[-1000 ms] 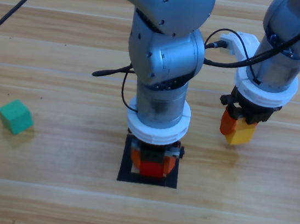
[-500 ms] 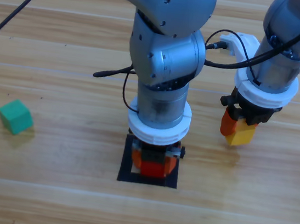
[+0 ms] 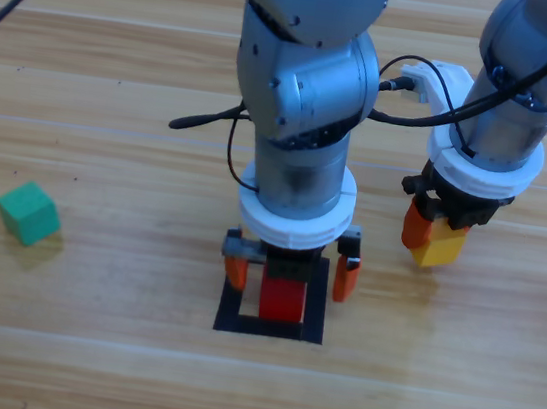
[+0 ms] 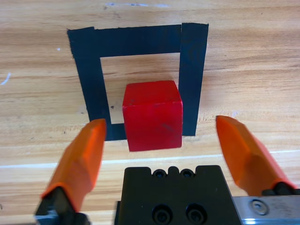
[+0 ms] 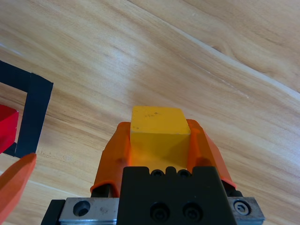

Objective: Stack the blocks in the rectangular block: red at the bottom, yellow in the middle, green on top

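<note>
Looking down, we see the left pincer (image 3: 290,267) released around red (image 3: 282,299), seated in the rectangular block (image 3: 309,332) as base; right pincer (image 3: 432,235) grasps yellow (image 3: 438,248) nearby, ready for stacking.

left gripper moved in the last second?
Yes. The left gripper has opened and lifted slightly off the red cube, which sits in the tape rectangle.

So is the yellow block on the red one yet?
No, the right gripper holds the yellow block away from the red block.
</note>
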`<state>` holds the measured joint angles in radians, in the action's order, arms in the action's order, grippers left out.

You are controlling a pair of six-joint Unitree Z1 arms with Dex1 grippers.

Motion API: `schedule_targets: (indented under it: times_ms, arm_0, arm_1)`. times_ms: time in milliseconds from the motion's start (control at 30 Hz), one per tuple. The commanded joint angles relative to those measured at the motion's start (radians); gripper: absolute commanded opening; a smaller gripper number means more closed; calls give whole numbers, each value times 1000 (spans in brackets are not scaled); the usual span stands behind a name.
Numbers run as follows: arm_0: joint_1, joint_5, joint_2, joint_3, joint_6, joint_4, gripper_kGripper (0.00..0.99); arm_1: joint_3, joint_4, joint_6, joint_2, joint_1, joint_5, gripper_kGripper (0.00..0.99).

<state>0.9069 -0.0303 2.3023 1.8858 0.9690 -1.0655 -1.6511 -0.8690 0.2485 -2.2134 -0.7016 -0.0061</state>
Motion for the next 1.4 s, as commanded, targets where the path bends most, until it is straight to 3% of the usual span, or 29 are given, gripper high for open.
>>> schedule_targets:
  times_ms: [33, 233, 467, 633, 833, 967, 1167, 1400]
  arm_0:
    - [21, -37, -90, 10, 20, -67, 990]
    - [6, -88, -320, 6, -10, -215, 990]
    - [-220, -85, -558, -188, -150, -237, 990]
    - [-336, -92, -486, -258, -98, -212, 990]
    - [-344, -71, -365, -252, 65, -186, 990]
    - [-370, -65, -320, -277, 169, -183, 990]
    - [-442, -40, -308, -298, 244, -166, 988]
    - [-556, 46, -311, -404, 214, -59, 979]
  arm_1:
    - [30, 18, 32, 89, -16, 24, 196]
    - [14, 7, 115, 106, -49, 38, 196]
    - [-13, -19, 253, 101, -124, 63, 196]
    - [-65, -68, 354, 69, -190, 49, 199]
    - [-234, -194, 411, -34, -249, 12, 199]
    - [-389, -309, 431, -137, -265, -6, 199]
    - [-452, -320, 430, -189, -279, -8, 199]
    - [-484, -334, 433, -210, -286, -9, 201]
